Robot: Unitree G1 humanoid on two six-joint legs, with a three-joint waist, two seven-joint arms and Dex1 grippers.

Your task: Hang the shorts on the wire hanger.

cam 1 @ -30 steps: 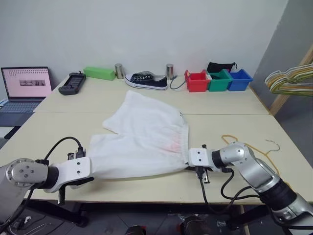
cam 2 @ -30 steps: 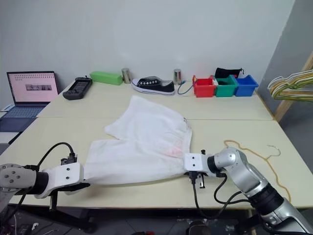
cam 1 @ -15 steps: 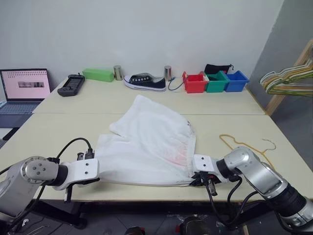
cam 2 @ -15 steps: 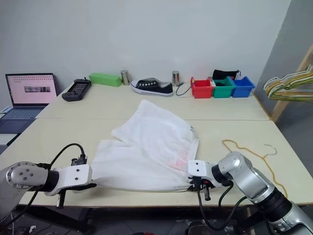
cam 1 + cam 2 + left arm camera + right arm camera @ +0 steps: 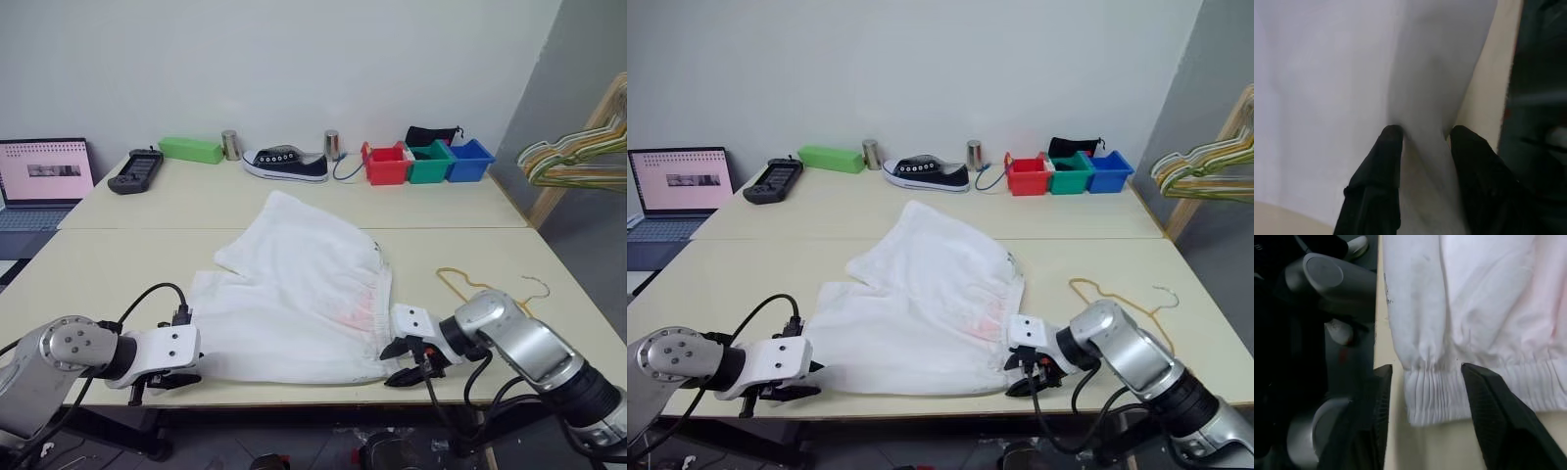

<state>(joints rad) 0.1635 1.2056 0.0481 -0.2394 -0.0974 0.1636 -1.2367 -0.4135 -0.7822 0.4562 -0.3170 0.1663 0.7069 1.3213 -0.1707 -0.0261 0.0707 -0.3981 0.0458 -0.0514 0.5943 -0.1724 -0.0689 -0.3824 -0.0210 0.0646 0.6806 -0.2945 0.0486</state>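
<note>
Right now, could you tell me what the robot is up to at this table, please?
The robot has both arms at the near edge of the table, one at each end of the white shorts lying spread flat. The right gripper has its jaws open around the waistband corner, and the left gripper has its jaws open around the opposite edge. The wire hanger lies untouched on the table to the robot's right, so nothing is hung yet.
</note>
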